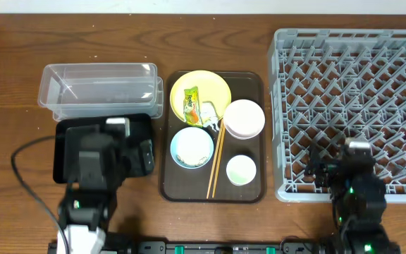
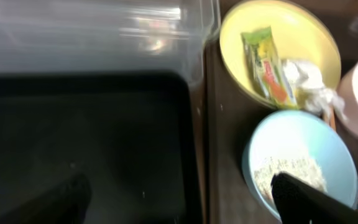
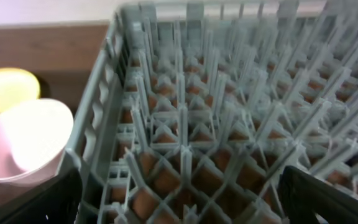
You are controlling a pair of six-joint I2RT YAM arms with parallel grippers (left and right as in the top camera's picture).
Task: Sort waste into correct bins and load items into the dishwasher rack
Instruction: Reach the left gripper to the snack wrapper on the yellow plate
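A brown serving tray (image 1: 256,190) holds a yellow plate (image 1: 217,88) with a yellow-green wrapper (image 1: 191,103) and a white scrap (image 1: 208,113) on it, a pinkish-white bowl (image 1: 244,118), a light blue bowl (image 1: 192,147) with rice grains (image 2: 291,174), a small white cup (image 1: 241,169) and chopsticks (image 1: 216,161). The clear tub (image 1: 99,88) and black tray (image 1: 65,144) lie to its left, the grey rack (image 1: 354,102) to its right. My left gripper (image 2: 179,199) is open over the black tray (image 2: 86,143). My right gripper (image 3: 182,193) is open over the rack's (image 3: 229,112) near-left corner.
The wooden table (image 1: 13,63) runs around everything. In the left wrist view the plate (image 2: 309,43), wrapper (image 2: 265,62) and scrap (image 2: 306,84) lie right of the tub (image 2: 92,37). The pinkish bowl (image 3: 23,140) shows left of the rack in the right wrist view.
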